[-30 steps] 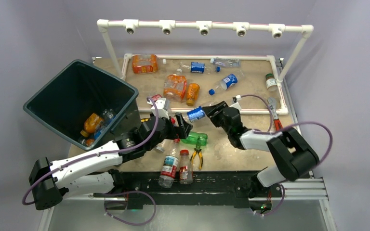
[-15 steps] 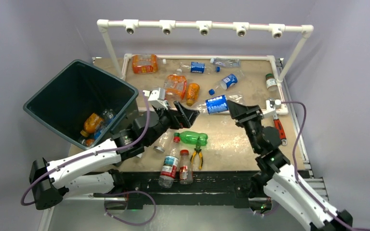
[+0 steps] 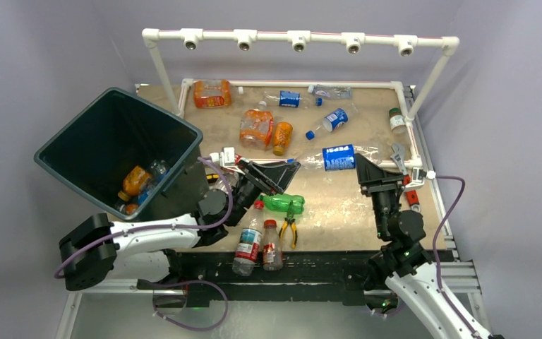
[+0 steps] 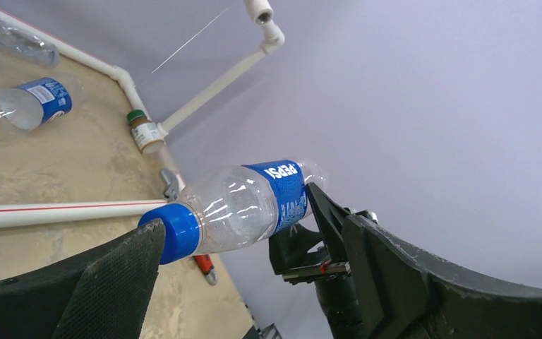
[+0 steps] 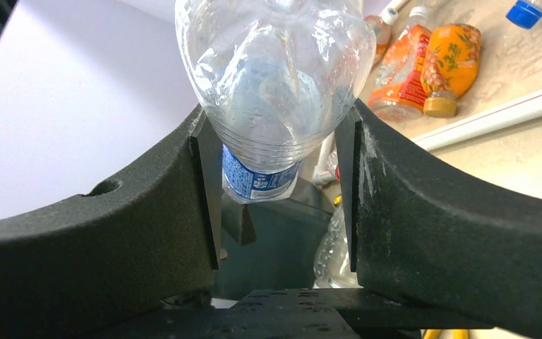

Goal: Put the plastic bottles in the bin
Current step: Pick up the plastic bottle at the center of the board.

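Observation:
A clear bottle with a blue label (image 3: 339, 157) hangs level over the table's right half, and my right gripper (image 3: 359, 164) is shut on its base end (image 5: 275, 85). Its blue cap (image 4: 176, 229) points at my left gripper (image 3: 279, 175), which stands open just left of it, the cap close beside one fingertip (image 4: 123, 272). The dark bin (image 3: 63, 141) sits tilted at the left with a few bottles (image 3: 135, 180) inside. More bottles lie about the table: orange ones (image 3: 255, 127), a green one (image 3: 282, 203), blue-labelled ones (image 3: 332, 120).
A white pipe frame (image 3: 300, 37) spans the back, and a low pipe (image 3: 303, 162) crosses mid-table. Yellow-handled pliers (image 3: 289, 229) lie by two bottles (image 3: 248, 240) at the front edge. A red-handled wrench (image 3: 411, 192) lies at the right, a small green-capped bottle (image 3: 396, 120) beyond it.
My right arm has swung right and risen, carrying the blue-labelled bottle up. The left arm has risen and moved right, its gripper still open near the table's middle.

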